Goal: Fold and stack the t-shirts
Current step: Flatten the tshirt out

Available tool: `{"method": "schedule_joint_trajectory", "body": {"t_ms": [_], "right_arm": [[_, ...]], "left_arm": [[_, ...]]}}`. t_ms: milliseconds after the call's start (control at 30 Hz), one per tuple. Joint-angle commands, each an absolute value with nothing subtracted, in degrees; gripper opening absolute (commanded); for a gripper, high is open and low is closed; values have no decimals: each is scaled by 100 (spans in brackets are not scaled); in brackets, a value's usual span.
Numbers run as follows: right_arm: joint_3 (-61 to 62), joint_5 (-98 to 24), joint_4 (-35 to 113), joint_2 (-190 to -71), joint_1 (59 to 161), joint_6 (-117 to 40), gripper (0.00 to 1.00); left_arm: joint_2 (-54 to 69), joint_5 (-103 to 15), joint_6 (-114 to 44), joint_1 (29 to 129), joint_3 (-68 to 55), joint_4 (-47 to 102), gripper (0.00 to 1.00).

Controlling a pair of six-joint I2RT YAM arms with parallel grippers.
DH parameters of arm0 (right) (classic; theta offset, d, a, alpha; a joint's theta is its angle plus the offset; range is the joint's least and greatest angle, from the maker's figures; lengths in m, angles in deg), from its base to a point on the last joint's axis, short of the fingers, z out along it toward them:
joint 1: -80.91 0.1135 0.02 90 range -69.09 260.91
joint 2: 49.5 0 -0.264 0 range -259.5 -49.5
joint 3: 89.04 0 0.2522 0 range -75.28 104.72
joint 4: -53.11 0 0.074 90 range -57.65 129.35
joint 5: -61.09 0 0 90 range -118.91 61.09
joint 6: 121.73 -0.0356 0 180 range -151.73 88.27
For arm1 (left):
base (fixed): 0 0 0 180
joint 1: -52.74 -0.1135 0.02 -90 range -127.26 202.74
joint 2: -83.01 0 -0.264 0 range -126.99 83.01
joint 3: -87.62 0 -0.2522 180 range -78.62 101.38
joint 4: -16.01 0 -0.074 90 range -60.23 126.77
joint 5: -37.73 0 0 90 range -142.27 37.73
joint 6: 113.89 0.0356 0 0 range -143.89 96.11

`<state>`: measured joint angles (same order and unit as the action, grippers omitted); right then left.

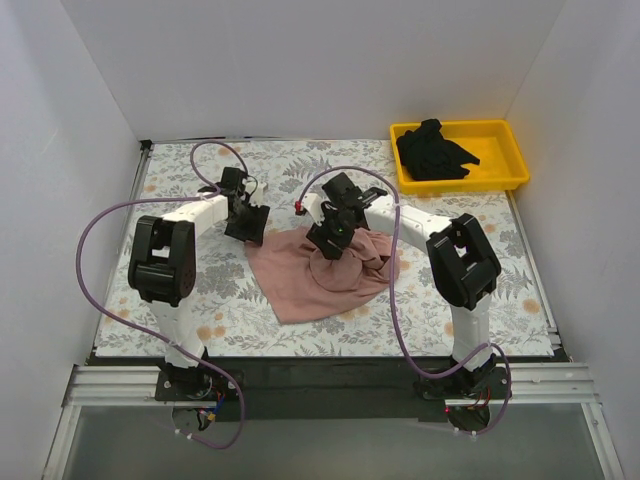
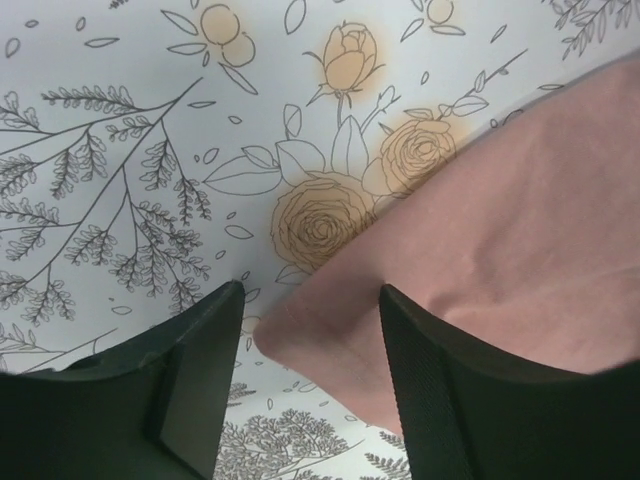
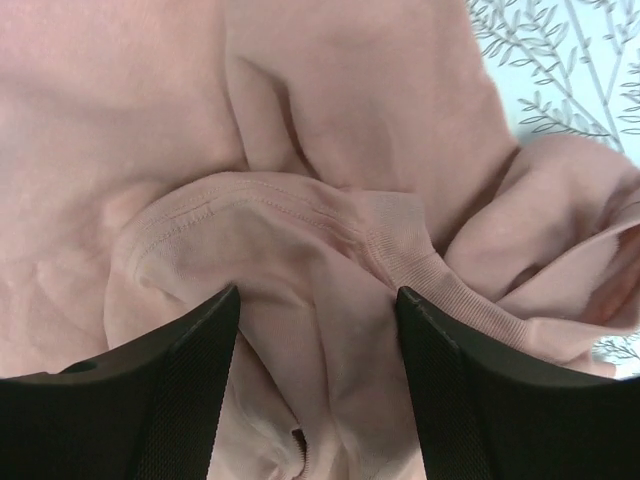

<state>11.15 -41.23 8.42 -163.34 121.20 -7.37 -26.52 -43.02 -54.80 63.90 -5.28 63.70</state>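
Note:
The dusty pink t-shirt lies crumpled in the middle of the floral table cover. My left gripper is open at the shirt's far left corner. In the left wrist view that hemmed corner lies flat between the jaws of my left gripper, not pinched. My right gripper is open and presses down on the bunched middle. In the right wrist view my right gripper straddles a raised fold beside the ribbed collar. The black t-shirt lies heaped in the yellow bin.
The yellow bin stands at the far right corner of the table. White walls close in the table on three sides. Purple cables loop from both arms over the floral cover.

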Motion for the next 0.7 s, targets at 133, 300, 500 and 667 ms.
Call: {"method": "schedule_joint_trajectory", "body": {"t_ms": [133,300,500,667], "right_arm": [[1103,-4324,517,-15947,12055,-554,15],[1077,-4342,95,-15086,11537,-598,1],[-255,-3964,-274,-13819,10026,-353,1],[-1961,-3788,-880,-13283,9541,-159,1]], "left_arm": [[-2703,-4427,-5263,6373,-787,6536,8],[-2378,-4410,-5000,6075,-910,6809,0],[-1824,-4559,-4263,5407,-1086,7178,0],[-1490,-4770,-3795,4774,-1410,7240,0]]}}
